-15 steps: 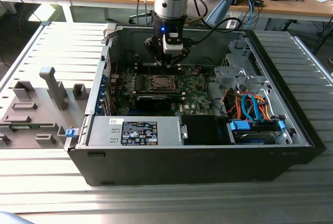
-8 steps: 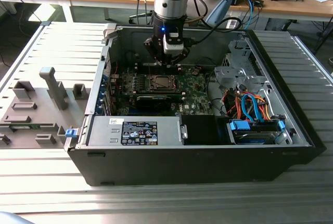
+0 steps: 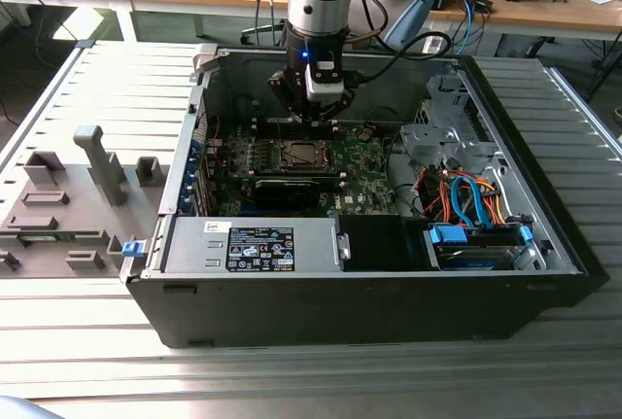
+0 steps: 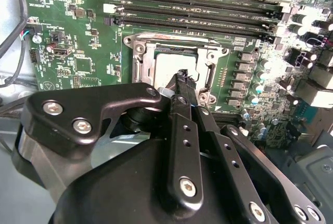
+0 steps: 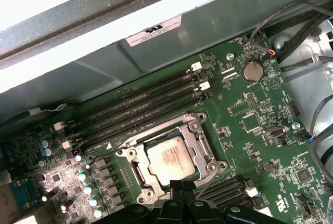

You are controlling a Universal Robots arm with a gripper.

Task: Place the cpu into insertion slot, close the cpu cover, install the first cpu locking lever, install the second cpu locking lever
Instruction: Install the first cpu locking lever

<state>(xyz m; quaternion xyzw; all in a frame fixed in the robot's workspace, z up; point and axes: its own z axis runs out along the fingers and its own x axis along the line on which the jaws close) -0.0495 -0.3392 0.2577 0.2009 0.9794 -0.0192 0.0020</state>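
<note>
Pincer (image 5: 183, 199), fingers pressed together and holding nothing, hovers at the near edge of the cpu cover (image 5: 200, 148), which lies flat over the seated cpu (image 5: 170, 157), apparently poised for the levers.

A robotics lab or workshop: an opened computer case (image 3: 369, 283) sits on a slatted metal bench (image 3: 292, 370), with cable-strewn wooden desks (image 3: 544, 6) behind.

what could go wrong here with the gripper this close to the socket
The gripper hangs just above the cpu cover, which lies down over the cpu. Coming down off-centre, its tips might scrape the cpu's metal top or press on the cover frame. The thin wire lever by the fingertips could slip or spring aside. The memory slots close by could be bumped.
</note>
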